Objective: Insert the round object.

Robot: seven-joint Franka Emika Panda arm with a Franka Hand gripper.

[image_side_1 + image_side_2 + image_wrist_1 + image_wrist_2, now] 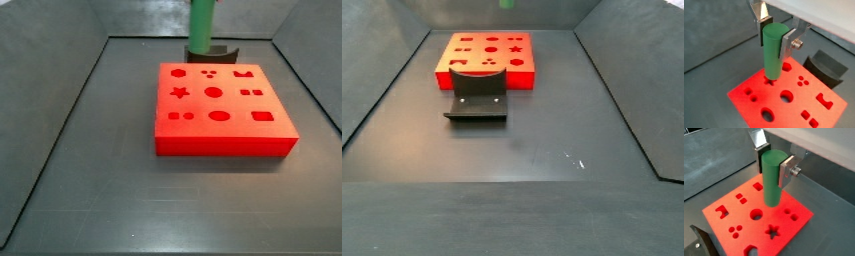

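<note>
The gripper [775, 34] is shut on the round object, a long green peg [771, 52], and holds it upright by its upper end; both wrist views show this [773, 178]. The fingers [786, 170] clamp it from two sides. The peg hangs above the red block [751, 102], its lower end clear of the top face. The block has several shaped holes, among them a round hole [755, 216]. In a side view only the peg's lower part [202, 25] shows above the block's far edge [221, 128]; the gripper is out of frame there. Another side view shows just the peg's tip [508, 3].
The dark fixture [477, 95] stands on the floor against one side of the red block [486, 55]; it also shows in both wrist views [827, 65] [704, 240]. Grey walls enclose the floor [80, 150].
</note>
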